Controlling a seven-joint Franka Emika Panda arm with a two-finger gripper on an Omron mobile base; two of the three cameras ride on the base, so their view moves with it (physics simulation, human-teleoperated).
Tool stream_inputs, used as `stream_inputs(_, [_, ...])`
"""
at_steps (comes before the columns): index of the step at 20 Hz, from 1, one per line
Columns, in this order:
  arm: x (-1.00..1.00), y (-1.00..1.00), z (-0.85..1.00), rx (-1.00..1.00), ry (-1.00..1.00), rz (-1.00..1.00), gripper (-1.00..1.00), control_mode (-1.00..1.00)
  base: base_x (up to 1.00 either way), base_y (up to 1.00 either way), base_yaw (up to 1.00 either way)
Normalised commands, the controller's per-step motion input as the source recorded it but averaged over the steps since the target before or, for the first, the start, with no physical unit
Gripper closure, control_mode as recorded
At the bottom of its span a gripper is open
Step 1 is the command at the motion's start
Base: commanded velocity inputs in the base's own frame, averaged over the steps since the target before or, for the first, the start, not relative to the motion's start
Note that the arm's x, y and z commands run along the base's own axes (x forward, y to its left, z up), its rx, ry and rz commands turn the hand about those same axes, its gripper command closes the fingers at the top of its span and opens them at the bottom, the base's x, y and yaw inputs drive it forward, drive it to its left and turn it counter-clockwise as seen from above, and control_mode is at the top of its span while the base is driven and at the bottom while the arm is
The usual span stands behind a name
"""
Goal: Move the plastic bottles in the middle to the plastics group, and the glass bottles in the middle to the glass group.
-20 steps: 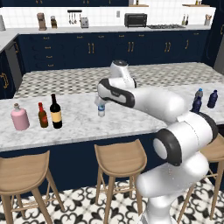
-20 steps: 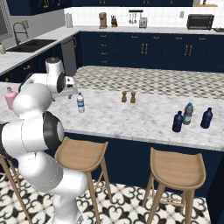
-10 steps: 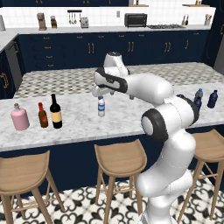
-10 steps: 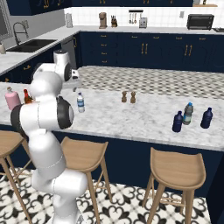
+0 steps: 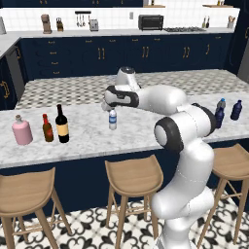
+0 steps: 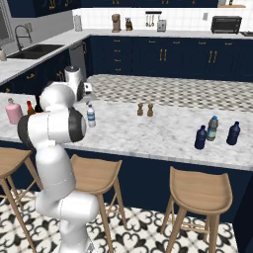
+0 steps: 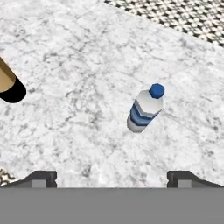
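White-grey marble counter [image 5: 146, 129] in a navy-cabinet kitchen carries the small clear blue-labelled plastic bottle [image 7: 144, 109], upright and apart below the wide-open, empty end effector [image 7: 111, 177], tall black wine bottle [image 5: 61, 124] left.

On the white marble counter [image 5: 146, 133], a squat pink jug [image 5: 22, 131], a small brown bottle [image 5: 47, 128] and a tall black wine bottle [image 5: 61, 124] stood in a row from left to right near the left end. The small clear plastic bottle with a blue label [image 5: 113, 119] stood alone near the middle. Well apart at the right end, a clear blue-capped bottle [image 5: 222, 103] stood between two dark blue bottles [image 5: 237, 110], with three wooden stools [image 5: 133, 172] below the front edge.
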Motion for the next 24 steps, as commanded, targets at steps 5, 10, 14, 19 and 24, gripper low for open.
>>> stream_inputs(5, [0.14, -0.21, -0.05, 0.00, -0.06, 0.00, -1.00, -1.00, 0.00, 0.00, 0.00])
stream_inputs(10, [0.38, -0.09, 0.00, 0.00, 0.00, 0.00, -1.00, -1.00, 0.00, 0.00, 0.00])
stream_inputs(14, [0.45, 0.00, 0.00, 0.00, 0.00, 0.00, -1.00, -1.00, 0.00, 0.00, 0.00])
stream_inputs(19, [0.21, 0.00, -0.09, 0.00, 0.00, 0.00, -1.00, -1.00, 0.00, 0.00, 0.00])
stream_inputs(24, [0.11, 0.00, -0.35, 0.00, 0.01, 0.00, -1.00, -1.00, 0.00, 0.00, 0.00])
